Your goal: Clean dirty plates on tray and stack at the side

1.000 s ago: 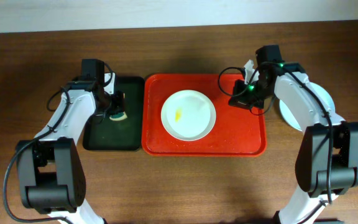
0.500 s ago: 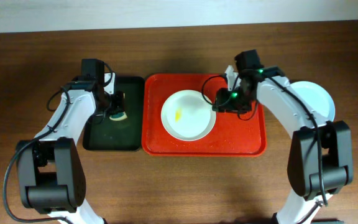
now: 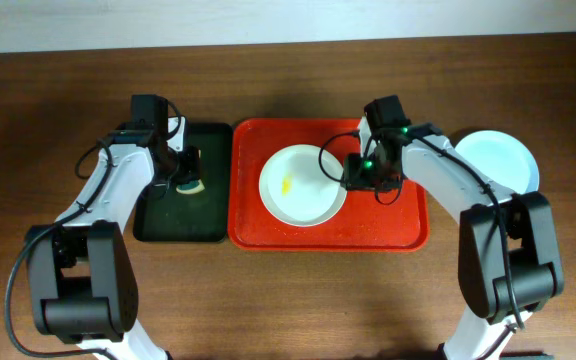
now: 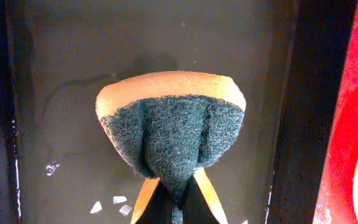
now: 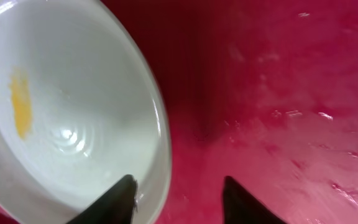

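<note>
Pinching a green-and-yellow sponge tight in its fingertips, the left gripper hangs over the black tray. A few white crumbs lie on that tray's floor. Just beside it on the right: the red tray. One white plate lies flat on it, left of centre, with a yellow smear inside. The right gripper is at the plate's right edge, jaws parted, one finger over the bowl, the other over bare tray, rim between them, not clamped. Can't tell if either finger touches. A mint-blue plate sits on the table, right of the red tray and apart from it, partly behind the right arm.
</note>
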You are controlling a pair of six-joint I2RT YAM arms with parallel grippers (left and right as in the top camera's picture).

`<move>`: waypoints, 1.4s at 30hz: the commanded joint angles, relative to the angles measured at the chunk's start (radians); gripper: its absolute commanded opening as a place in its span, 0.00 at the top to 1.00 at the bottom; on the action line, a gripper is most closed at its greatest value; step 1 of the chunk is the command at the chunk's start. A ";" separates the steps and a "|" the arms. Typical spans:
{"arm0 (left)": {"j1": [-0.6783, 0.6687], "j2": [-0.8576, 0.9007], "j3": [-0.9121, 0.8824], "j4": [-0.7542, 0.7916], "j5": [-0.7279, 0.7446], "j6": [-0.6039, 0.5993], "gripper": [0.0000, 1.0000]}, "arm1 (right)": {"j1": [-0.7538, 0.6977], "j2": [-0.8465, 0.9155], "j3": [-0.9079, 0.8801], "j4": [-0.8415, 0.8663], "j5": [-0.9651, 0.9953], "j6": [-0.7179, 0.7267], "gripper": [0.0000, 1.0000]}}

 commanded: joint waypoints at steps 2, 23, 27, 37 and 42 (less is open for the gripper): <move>0.001 -0.002 -0.003 0.002 -0.007 -0.002 1.00 | 0.003 0.002 -0.072 0.072 -0.056 0.012 0.75; 0.001 -0.002 -0.003 0.002 -0.007 -0.002 1.00 | 0.003 0.002 -0.084 0.083 -0.088 0.038 0.83; 0.001 -0.002 -0.003 0.002 -0.007 -0.002 1.00 | 0.003 0.002 -0.088 0.106 -0.081 0.076 0.84; 0.001 -0.002 -0.003 0.002 -0.007 -0.002 1.00 | 0.003 0.002 -0.111 0.142 -0.083 0.076 0.96; 0.000 -0.002 -0.003 0.002 -0.007 0.001 1.00 | 0.003 0.002 -0.111 0.081 -0.093 0.076 0.96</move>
